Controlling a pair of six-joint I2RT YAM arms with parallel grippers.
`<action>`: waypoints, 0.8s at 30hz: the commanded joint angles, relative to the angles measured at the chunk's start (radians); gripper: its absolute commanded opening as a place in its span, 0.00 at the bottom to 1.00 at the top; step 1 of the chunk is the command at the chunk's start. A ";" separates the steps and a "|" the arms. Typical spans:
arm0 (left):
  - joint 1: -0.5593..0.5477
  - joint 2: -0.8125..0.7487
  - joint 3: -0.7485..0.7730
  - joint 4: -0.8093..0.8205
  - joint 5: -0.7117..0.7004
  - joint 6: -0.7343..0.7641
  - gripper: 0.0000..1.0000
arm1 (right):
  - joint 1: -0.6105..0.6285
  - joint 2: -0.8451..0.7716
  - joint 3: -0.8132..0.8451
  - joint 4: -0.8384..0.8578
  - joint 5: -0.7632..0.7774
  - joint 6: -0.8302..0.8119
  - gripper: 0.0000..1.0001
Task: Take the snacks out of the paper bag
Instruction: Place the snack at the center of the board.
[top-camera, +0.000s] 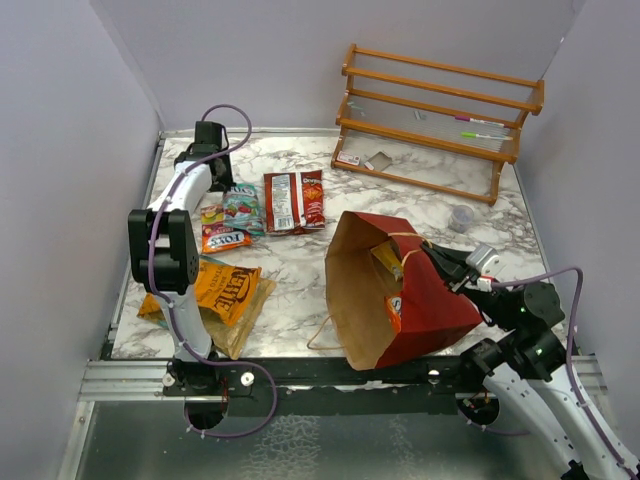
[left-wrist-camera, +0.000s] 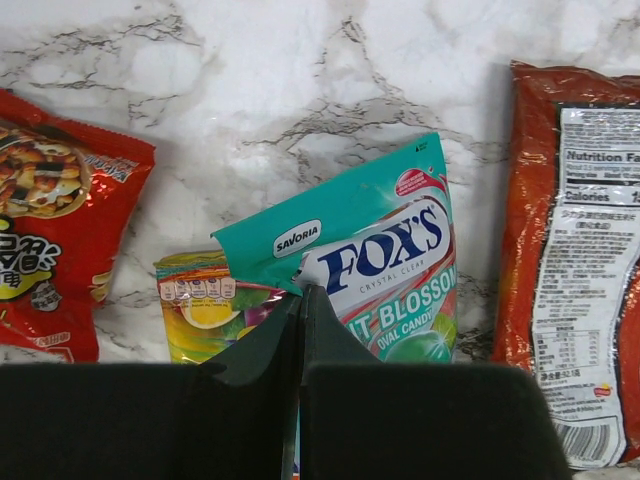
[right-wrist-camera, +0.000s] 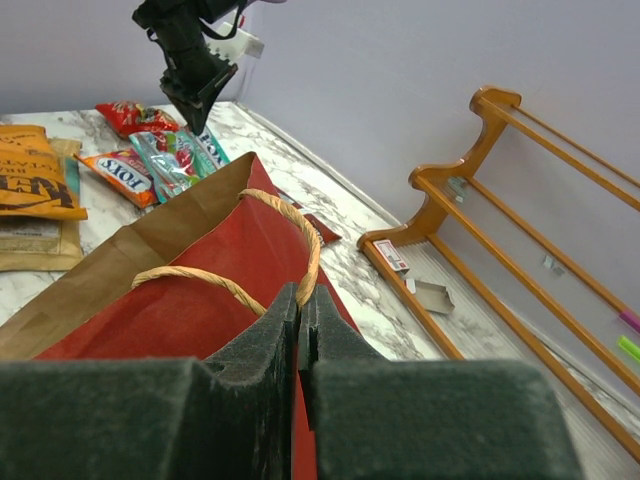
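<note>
The red paper bag (top-camera: 425, 300) lies on its side, its brown mouth facing left. A yellow packet (top-camera: 388, 262) and an orange one (top-camera: 394, 310) show inside. My right gripper (top-camera: 434, 258) is shut on the bag's twisted handle (right-wrist-camera: 305, 235). Out on the table lie a teal Fox's packet (top-camera: 243, 208), a red chip packet (top-camera: 294, 200), an orange Fox's packet (top-camera: 225, 238) and a large orange chip bag (top-camera: 228, 290). My left gripper (left-wrist-camera: 300, 292) is shut on the left edge of the teal packet (left-wrist-camera: 380, 250), which overlaps a yellow fruit packet (left-wrist-camera: 200, 310).
An orange wooden rack (top-camera: 440, 110) stands at the back right, with small white cards (top-camera: 348, 158) and a grey bit (top-camera: 380, 160) at its foot. A clear cup (top-camera: 461, 217) sits behind the bag. Grey walls close in the table.
</note>
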 joint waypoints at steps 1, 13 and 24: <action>0.014 0.022 0.013 -0.034 -0.096 0.022 0.00 | 0.002 0.007 -0.003 0.014 0.012 0.006 0.02; 0.019 -0.096 -0.056 0.018 -0.055 -0.016 0.26 | 0.002 -0.008 -0.006 0.017 0.006 0.006 0.02; -0.045 -0.492 -0.320 0.262 0.154 -0.075 0.63 | 0.002 0.007 0.021 -0.021 0.019 -0.007 0.02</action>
